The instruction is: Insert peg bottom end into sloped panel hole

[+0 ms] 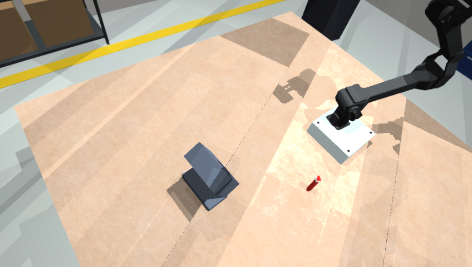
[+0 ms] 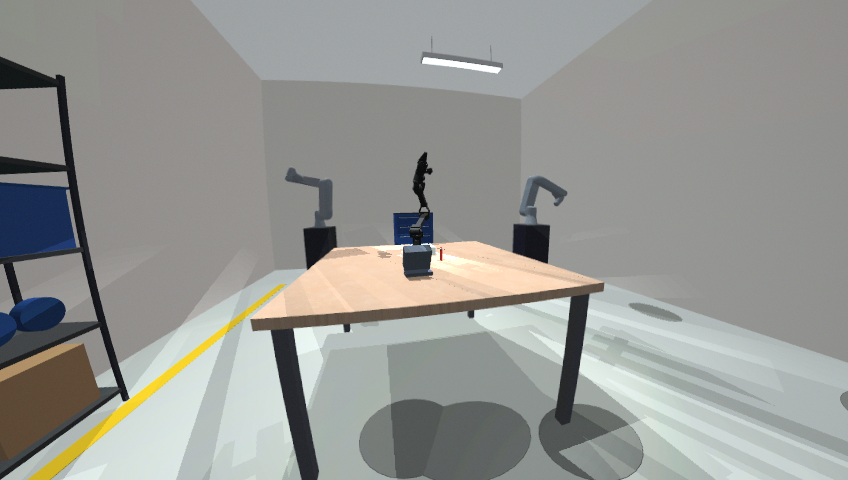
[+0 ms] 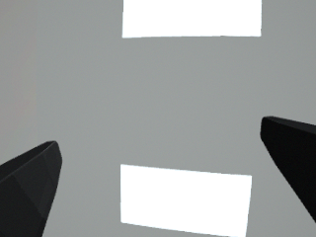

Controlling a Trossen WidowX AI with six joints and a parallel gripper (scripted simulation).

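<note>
A slim red peg point(image 1: 312, 185) point(image 2: 440, 255) with a pale band near its bright red top stands upright on the table point(image 1: 132, 132) point(image 2: 357, 297). The blue-grey sloped panel point(image 1: 202, 159) point(image 2: 417, 259) sits on its dark base, apart from the peg. Its hole cannot be made out in these views. My gripper point(image 3: 162, 138) is open and empty, its two black fingers wide apart in the wrist view. It is raised high above the table, away from peg and panel, and faces the ceiling with its bright lights. In the top view the gripper is outside the picture.
The arm stands on a white mounting block point(image 1: 349, 135), close to the peg. A shelf rack point(image 2: 65, 130) stands off to the left of the table. Two grey robot arms point(image 2: 325, 199) point(image 2: 528, 196) on dark pedestals and a blue drawer cabinet point(image 2: 404, 228) stand behind the table.
</note>
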